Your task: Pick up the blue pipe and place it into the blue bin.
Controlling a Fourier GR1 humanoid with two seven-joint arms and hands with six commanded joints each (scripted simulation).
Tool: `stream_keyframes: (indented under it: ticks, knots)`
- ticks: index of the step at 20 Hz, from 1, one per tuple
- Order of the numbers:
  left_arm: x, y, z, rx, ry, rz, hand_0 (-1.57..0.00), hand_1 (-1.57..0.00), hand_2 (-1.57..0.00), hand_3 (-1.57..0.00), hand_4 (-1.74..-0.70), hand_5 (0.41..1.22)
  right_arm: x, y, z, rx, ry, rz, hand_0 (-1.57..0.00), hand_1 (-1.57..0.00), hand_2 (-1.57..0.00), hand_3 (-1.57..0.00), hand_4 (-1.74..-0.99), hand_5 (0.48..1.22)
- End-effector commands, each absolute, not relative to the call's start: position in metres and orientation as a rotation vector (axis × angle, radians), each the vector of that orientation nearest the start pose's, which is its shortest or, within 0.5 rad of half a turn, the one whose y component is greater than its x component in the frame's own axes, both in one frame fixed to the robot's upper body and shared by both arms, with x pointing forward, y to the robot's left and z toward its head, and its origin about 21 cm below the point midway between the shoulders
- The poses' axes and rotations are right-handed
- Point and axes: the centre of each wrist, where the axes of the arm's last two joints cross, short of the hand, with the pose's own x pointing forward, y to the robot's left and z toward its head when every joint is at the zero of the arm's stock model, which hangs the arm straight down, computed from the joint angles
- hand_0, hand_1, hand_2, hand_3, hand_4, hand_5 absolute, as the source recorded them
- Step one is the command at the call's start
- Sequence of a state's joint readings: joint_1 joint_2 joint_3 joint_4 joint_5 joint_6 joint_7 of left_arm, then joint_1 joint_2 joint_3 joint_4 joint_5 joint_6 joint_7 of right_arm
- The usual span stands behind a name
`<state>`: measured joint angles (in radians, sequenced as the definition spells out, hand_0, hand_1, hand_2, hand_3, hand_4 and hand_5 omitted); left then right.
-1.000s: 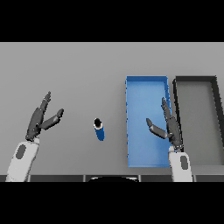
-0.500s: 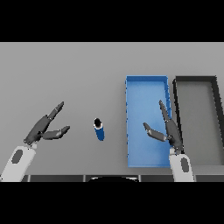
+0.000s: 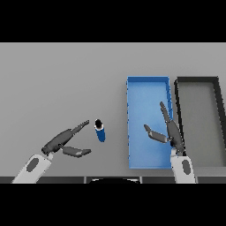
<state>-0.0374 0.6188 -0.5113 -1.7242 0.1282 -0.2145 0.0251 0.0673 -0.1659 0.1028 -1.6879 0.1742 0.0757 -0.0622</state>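
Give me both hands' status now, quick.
Left hand: open, holding nothing, fingers reaching toward the blue pipe, not touching it.
Right hand: open, holding nothing, above the blue bin.

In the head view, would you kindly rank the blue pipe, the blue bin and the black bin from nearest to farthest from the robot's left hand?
From the left hand:
1. blue pipe, just to its right on the table.
2. blue bin, farther right, under the right hand.
3. black bin, at the far right, beside the blue bin.

Nothing readable here tbh: no text, labels, brands or numbers on the pipe, the bins or the bench.
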Motion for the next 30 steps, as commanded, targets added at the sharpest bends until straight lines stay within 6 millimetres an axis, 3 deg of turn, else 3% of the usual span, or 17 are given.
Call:
stream_keyframes:
  ticks: [1, 6, 17, 20, 22, 23, 25, 27, 29, 30]
  knots:
    - [0.223, 0.235, 0.032, -0.233, -1.376, -0.935, 0.00, 0.00, 0.00, 0.00, -1.11, 0.463, 0.232, -0.246, 0.020, -0.131, -1.643, 0.391, 0.00, 0.00, 0.00, 0.00, -1.212, 0.570]
    - [0.234, 0.202, 0.016, -0.286, -1.432, -0.916, 0.00, 0.00, 0.00, 0.00, -1.15, 0.486, 0.230, -0.246, 0.019, -0.114, -1.646, 0.383, 0.00, 0.00, 0.00, 0.00, -1.209, 0.556]
    - [0.251, 0.164, -0.026, -0.303, -1.454, -0.829, 0.00, 0.00, -0.02, 0.00, -1.10, 0.517, 0.227, -0.250, 0.017, -0.119, -1.650, 0.372, 0.00, 0.00, 0.00, 0.00, -1.195, 0.548]
    - [0.257, 0.154, -0.022, -0.396, -1.460, -0.756, 0.00, -0.04, -0.17, -0.11, -1.18, 0.601, 0.228, -0.248, 0.015, -0.134, -1.639, 0.383, 0.00, 0.00, 0.00, 0.00, -1.186, 0.554]
    - [0.256, 0.150, -0.023, -0.442, -1.455, -0.712, -0.04, -0.25, -0.42, -0.35, -1.27, 0.675, 0.231, -0.251, 0.015, -0.124, -1.636, 0.365, 0.00, 0.00, 0.00, 0.00, -1.196, 0.560]
    - [0.255, 0.149, -0.024, -0.462, -1.456, -0.686, -0.18, -0.41, -0.58, -0.59, -1.30, 0.784, 0.228, -0.253, 0.011, -0.132, -1.635, 0.369, 0.00, 0.00, 0.00, 0.00, -1.192, 0.560]
    - [0.259, 0.141, -0.023, -0.461, -1.460, -0.671, -0.65, -0.83, -0.94, -0.91, -1.45, 0.941, 0.227, -0.249, 0.011, -0.128, -1.640, 0.373, 0.00, 0.00, 0.00, 0.00, -1.189, 0.562]
    - [0.254, 0.134, -0.026, -0.491, -1.485, -0.672, -0.98, -1.10, -1.16, -1.11, -1.55, 1.042, 0.225, -0.248, 0.014, -0.124, -1.655, 0.383, 0.00, 0.00, 0.00, 0.00, -1.182, 0.562]
    - [0.248, 0.136, -0.025, -0.495, -1.489, -0.686, -1.19, -1.27, -1.31, -1.26, -1.62, 1.106, 0.230, -0.254, 0.020, -0.137, -1.653, 0.375, 0.00, 0.00, 0.00, 0.00, -1.178, 0.561]
    - [0.246, 0.137, -0.024, -0.481, -1.493, -0.692, -1.27, -1.33, -1.36, -1.32, -1.59, 1.129, 0.227, -0.252, 0.018, -0.136, -1.649, 0.377, 0.00, 0.00, 0.00, 0.00, -1.176, 0.560]
